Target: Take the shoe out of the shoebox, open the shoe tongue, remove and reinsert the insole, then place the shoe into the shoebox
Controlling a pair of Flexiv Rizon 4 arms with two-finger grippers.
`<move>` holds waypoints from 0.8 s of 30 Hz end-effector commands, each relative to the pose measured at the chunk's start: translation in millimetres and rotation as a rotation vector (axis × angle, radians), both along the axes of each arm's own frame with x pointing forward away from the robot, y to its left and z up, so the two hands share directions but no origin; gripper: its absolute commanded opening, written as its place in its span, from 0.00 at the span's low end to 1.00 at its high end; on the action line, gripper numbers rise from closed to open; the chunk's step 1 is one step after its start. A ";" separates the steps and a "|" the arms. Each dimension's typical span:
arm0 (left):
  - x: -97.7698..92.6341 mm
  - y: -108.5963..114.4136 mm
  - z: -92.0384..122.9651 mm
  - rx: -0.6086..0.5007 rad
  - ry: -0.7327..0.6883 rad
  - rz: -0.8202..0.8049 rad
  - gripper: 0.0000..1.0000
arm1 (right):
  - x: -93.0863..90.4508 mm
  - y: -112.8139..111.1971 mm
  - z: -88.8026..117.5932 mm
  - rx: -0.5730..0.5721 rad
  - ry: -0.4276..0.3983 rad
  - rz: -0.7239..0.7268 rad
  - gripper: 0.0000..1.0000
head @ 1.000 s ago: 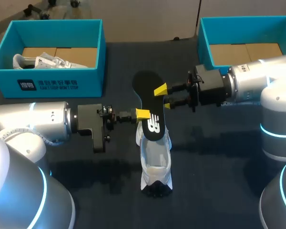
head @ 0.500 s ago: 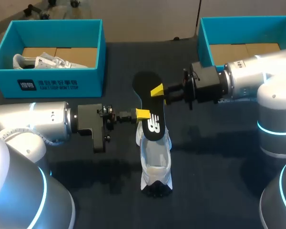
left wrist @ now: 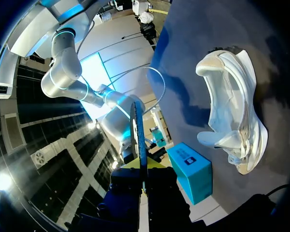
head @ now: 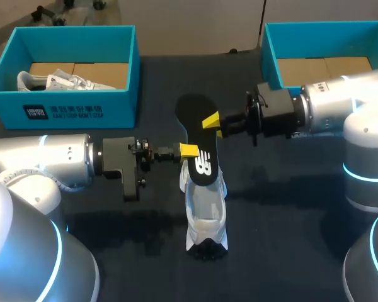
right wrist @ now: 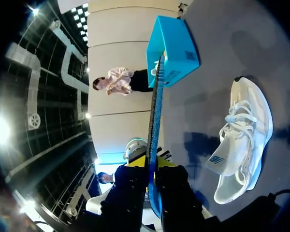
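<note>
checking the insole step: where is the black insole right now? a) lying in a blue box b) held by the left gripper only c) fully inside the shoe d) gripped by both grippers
d: the insole is pinched by the left gripper and the right gripper, while the white shoe lies on the table.

From above, the insole (head: 198,141) covers the toe end of the white shoe (head: 206,217) near the tabletop's middle. It also hides one of the fingers of both the left gripper (head: 189,151) and the right gripper (head: 212,121). The right shoebox (head: 315,30) at the far right corner has its near wall behind the right arm (head: 331,107), and the second shoe (head: 53,80) lies partly hidden behind the wall of the left shoebox (head: 69,107). Both wrist views show the insole edge-on only.
</note>
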State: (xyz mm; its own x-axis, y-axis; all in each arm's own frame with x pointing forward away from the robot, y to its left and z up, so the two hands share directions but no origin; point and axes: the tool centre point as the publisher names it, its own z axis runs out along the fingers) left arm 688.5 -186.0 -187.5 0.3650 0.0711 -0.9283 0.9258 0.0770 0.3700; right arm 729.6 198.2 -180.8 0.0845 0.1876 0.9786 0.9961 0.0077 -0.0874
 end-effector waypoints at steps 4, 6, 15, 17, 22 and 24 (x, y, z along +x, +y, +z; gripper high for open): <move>-1.0 -0.6 -0.2 -0.001 -0.002 0.004 0.00 | 0.0 1.8 0.1 -0.003 0.000 -0.001 0.00; -1.0 -0.6 -0.2 -0.001 -0.002 0.004 0.00 | 0.1 2.0 0.0 -0.003 -0.001 -0.001 0.00; 0.7 6.2 0.8 -0.021 0.050 0.005 1.00 | 0.1 2.9 -0.6 -0.001 -0.002 -0.002 0.00; 0.5 11.2 2.1 -0.031 0.064 0.004 1.00 | -0.1 2.9 -1.1 -0.001 -0.003 -0.003 0.00; -0.6 27.1 5.5 0.018 0.098 0.012 1.00 | 0.8 3.0 -2.8 -0.008 -0.011 0.007 0.00; -0.7 34.5 8.8 0.039 0.118 0.013 1.00 | 1.2 3.9 -4.1 -0.013 -0.013 0.012 0.00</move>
